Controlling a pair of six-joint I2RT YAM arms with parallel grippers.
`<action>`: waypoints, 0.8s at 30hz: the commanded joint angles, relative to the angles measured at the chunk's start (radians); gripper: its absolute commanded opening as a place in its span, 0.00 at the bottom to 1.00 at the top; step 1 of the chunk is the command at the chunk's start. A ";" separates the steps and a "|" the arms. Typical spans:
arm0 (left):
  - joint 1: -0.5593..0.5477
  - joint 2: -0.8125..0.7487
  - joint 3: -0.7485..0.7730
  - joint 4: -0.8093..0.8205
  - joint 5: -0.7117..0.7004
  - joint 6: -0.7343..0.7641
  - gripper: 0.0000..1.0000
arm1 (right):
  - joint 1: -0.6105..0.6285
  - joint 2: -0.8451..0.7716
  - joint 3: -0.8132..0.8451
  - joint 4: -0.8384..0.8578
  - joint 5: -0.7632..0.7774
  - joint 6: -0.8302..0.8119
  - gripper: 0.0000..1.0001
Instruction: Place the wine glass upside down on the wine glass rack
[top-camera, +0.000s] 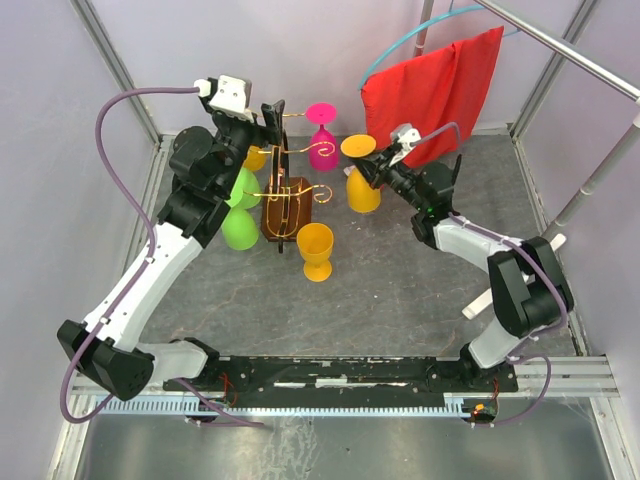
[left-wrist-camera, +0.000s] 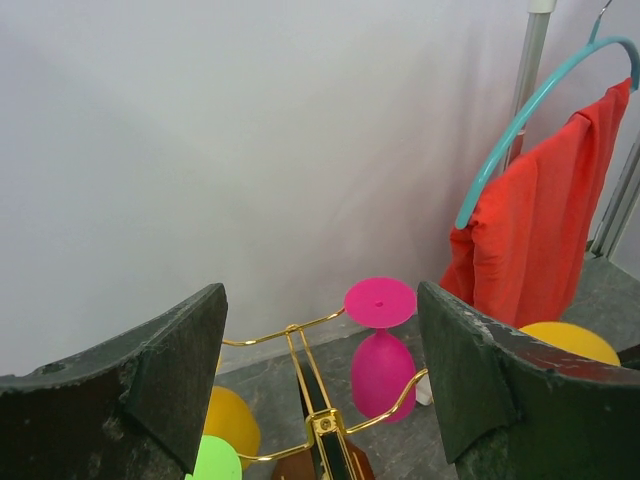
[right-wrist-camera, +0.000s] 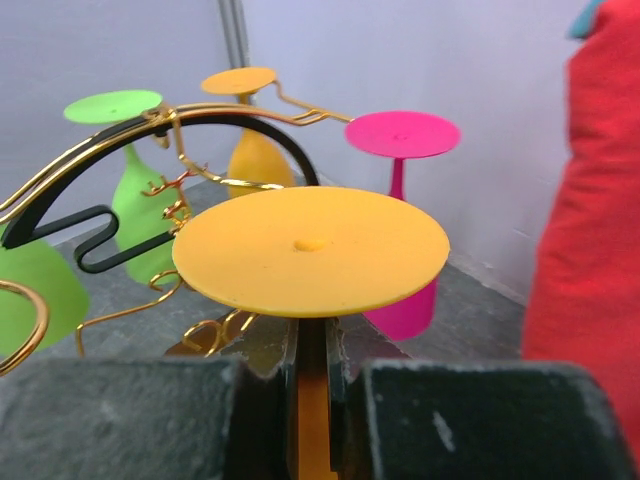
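An orange wine glass (top-camera: 361, 185) hangs upside down in my right gripper (top-camera: 384, 166), just right of the wine glass rack (top-camera: 283, 207). In the right wrist view the gripper (right-wrist-camera: 316, 372) is shut on the stem below the orange foot disc (right-wrist-camera: 310, 250), and the rack's gold wire (right-wrist-camera: 170, 115) lies ahead to the left. My left gripper (top-camera: 272, 113) hovers open over the rack's top. In its wrist view the gripper (left-wrist-camera: 320, 335) is empty above the gold arms (left-wrist-camera: 325, 425).
A pink glass (top-camera: 322, 138) (left-wrist-camera: 380, 370), green glasses (top-camera: 238, 228) (right-wrist-camera: 135, 190) and an orange glass (top-camera: 256, 157) hang upside down on the rack. Another orange glass (top-camera: 316, 250) stands on the table in front. A red cloth (top-camera: 430, 85) on a teal hanger hangs at the back right.
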 joint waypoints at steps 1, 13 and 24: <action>0.010 -0.034 0.000 0.007 -0.023 -0.012 0.83 | 0.034 0.050 0.022 0.155 -0.034 0.004 0.01; 0.015 -0.035 0.022 -0.051 -0.043 0.022 0.83 | 0.095 0.131 0.047 0.230 -0.014 0.000 0.01; 0.019 -0.029 0.027 -0.064 -0.039 0.028 0.84 | 0.130 0.178 0.084 0.247 0.006 -0.026 0.01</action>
